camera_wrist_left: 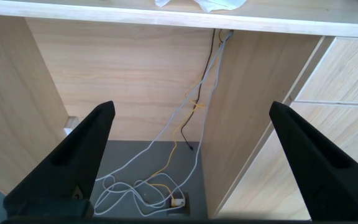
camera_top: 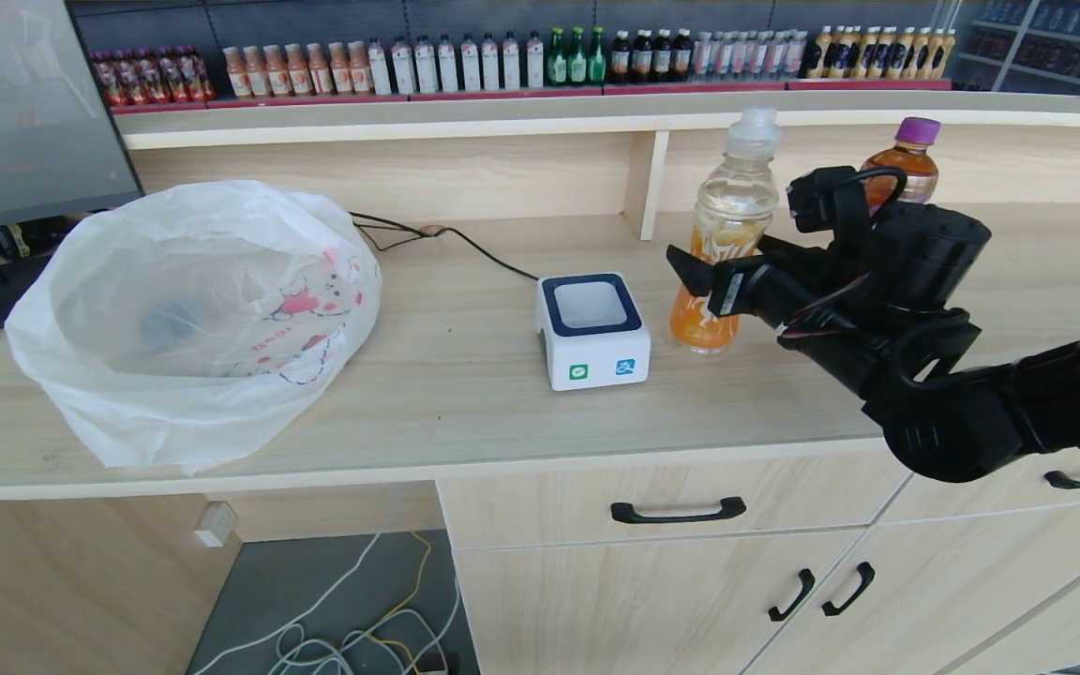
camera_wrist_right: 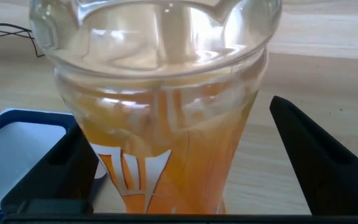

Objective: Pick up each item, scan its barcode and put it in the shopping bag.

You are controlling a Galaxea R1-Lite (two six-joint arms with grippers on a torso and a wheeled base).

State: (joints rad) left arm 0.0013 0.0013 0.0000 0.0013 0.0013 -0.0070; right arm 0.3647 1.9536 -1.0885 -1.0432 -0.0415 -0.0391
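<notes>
A: Orange drink bottle [camera_top: 739,202] stands upright on the counter [camera_top: 465,394], just right of the scanner [camera_top: 592,328]. Cap on, partly full.

B: And the right gripper [camera_wrist_right: 174,121]?

A: Released. Its fingers [camera_wrist_right: 316,168] straddle the bottle low down, over the label. One finger looks close to the plastic, and a gap shows at the other. Nothing is lifted yet.

B: So the step in hand is the grasp. What matters?

A: My reading: centre first, so both pads meet the bottle together, or the near finger may push it away from the scanner. Close on the waist, firmly, since the wall is thin and will likely flex. Lift straight up, then turn the label to the scanner's window. I cannot see where the barcode is.

B: Left gripper [camera_wrist_left: 190,107]?

A: Spread wide and holding nothing. It hangs below the counter edge, facing the open bay where loose cables [camera_wrist_left: 148,186] lie.

B: The drop point?

A: The shopping bag [camera_top: 127,412] sits well left of the scanner with its mouth open. Something dark shows inside, too dim to name.

B: Surroundings?

A: A purple-capped bottle [camera_top: 915,159] stands behind the arm. A black cord [camera_top: 465,239] runs from the scanner to the back wall. There are drawers [camera_top: 681,511] below, and shelves of bottles [camera_top: 540,61] across the back.
</notes>
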